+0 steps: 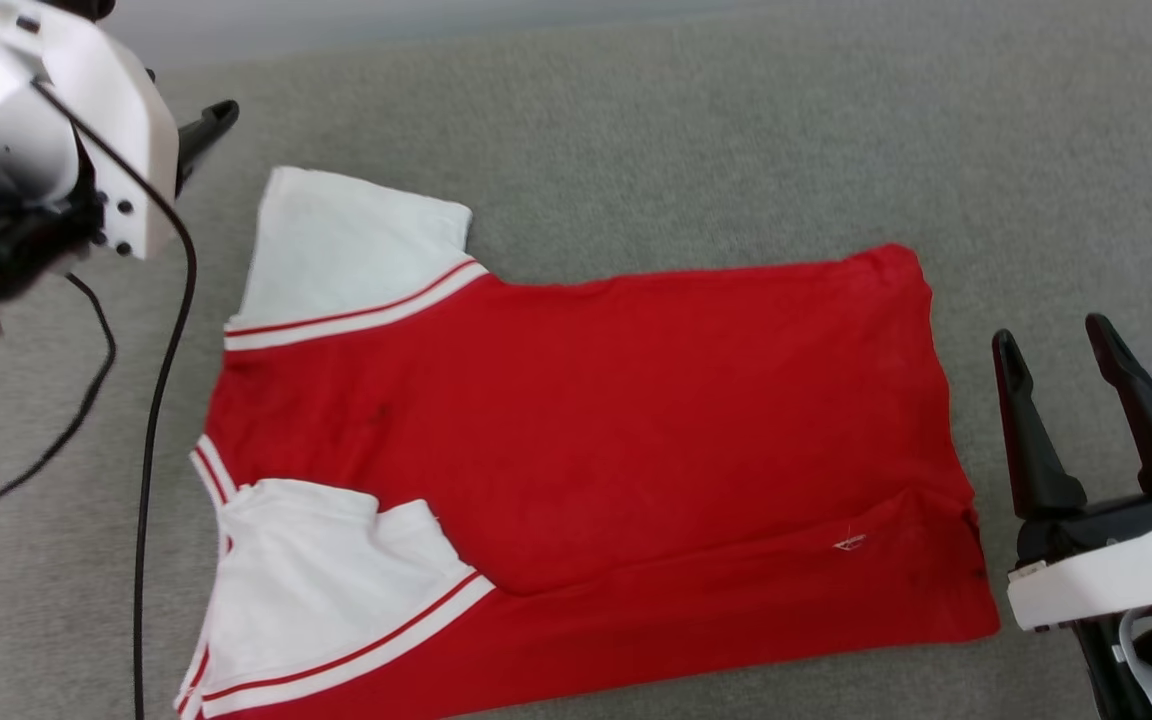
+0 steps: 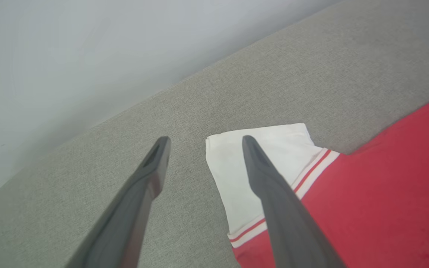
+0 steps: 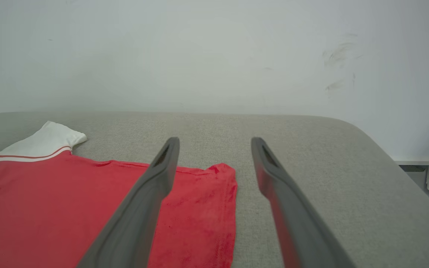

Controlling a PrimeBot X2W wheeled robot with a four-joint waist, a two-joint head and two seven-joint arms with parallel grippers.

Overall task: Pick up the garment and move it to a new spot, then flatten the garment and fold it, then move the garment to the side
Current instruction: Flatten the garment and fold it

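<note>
Shirt (image 1: 586,420) lies spread flat on grey cushion (image 1: 736,130); it looks soft, light and floppy, best pinched at sleeve or hem corners. Left gripper (image 2: 206,139) and right gripper (image 1: 1050,332) both gape empty.

garment (image 1: 576,420) — lower sleeve cropped at edge; white mark (image 1: 849,542) unreadable

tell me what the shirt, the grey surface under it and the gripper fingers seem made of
Shirt: soft knit fabric, matte, probably cotton or polyester; it lies limp with shallow creases.
Grey surface: woven upholstery cloth, matte; fine weave texture shows, edge rounded.
Fingers: dark moulded plastic or rubber, dull sheen; can't tell which.
</note>
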